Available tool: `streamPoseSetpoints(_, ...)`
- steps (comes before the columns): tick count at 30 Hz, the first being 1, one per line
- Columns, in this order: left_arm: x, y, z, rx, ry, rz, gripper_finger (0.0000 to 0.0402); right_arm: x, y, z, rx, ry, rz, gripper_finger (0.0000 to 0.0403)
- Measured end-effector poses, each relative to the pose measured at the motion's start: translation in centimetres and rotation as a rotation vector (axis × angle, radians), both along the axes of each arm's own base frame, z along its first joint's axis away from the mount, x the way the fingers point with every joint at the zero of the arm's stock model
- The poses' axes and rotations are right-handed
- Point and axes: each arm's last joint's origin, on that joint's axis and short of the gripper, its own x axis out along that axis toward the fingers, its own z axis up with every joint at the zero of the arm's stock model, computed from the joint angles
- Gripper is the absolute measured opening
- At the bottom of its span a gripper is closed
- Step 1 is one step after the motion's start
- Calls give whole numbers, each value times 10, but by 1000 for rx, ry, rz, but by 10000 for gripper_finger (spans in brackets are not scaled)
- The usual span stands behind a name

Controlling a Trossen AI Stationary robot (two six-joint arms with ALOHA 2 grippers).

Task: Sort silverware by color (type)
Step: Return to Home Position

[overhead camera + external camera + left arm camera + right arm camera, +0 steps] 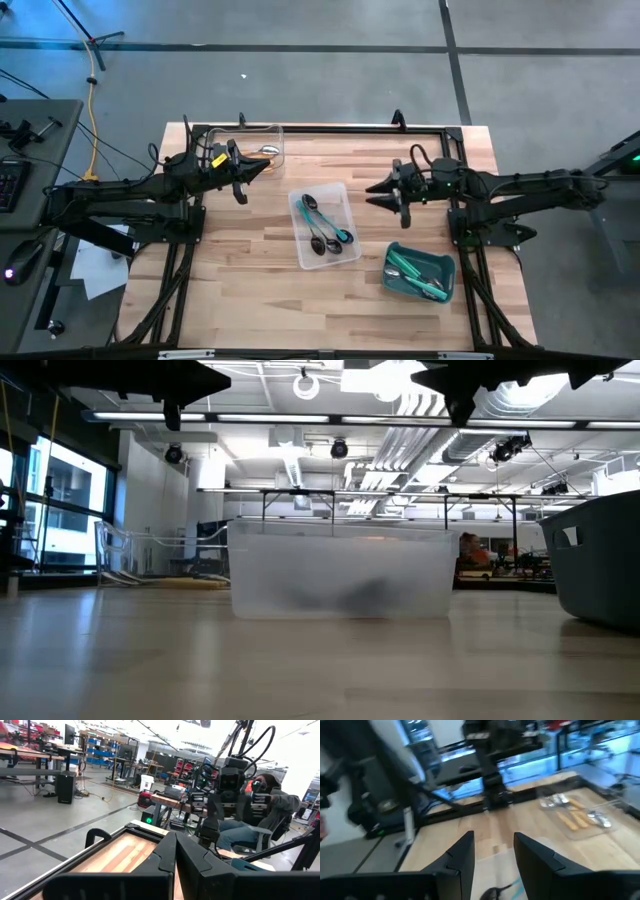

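Note:
The silverware lies sorted in three containers. Teal-blue handled spoons (326, 226) lie in a clear tray (345, 205) at the table's middle. Green-handled spoons (412, 270) lie in a teal bin (448, 268) at the near right. Orange-handled spoons (574, 816) lie in a clear tray (270, 132) at the far left. My left gripper (262, 172) hangs shut above the table beside the orange tray, pointing level toward the right. My right gripper (375, 194) hangs open above the table, right of the middle tray, pointing left, with nothing between its fingers (462, 855).
In the low view the middle tray (340, 575) stands ahead and the teal bin (600, 560) at the right. A black frame (330, 128) runs along the table's far edge. A seated person (267, 805) shows beyond the table's right side. Bare wood lies at the near left.

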Motion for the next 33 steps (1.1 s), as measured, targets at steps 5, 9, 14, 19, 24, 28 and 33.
streamPoseSetpoints(5, 0, 0, 0, 0, 0, 0, 0, 4, -5, -4, 3, 24, 12, 122)
streamPoseSetpoints(9, 0, 0, 0, 0, 0, 0, 0, 7, -8, -7, 4, 31, 0, 122)
streamPoseSetpoints(14, 0, 0, 0, 0, 0, 0, 0, 9, -8, -8, 3, 38, 0, 122)
streamPoseSetpoints(19, 0, 0, 0, 0, 1, 0, 0, 9, -8, -8, 3, 35, 0, 122)
streamPoseSetpoints(24, 0, 0, 0, 0, 1, 0, 0, 9, -8, -8, 4, 37, 0, 98)
streamPoseSetpoints(28, 0, 0, 0, 0, 1, 0, 0, 9, -8, -8, 5, 38, 0, 47)
streamPoseSetpoints(33, 0, 0, 0, 0, 1, 0, 0, 9, -8, -8, 14, 37, 0, 7)
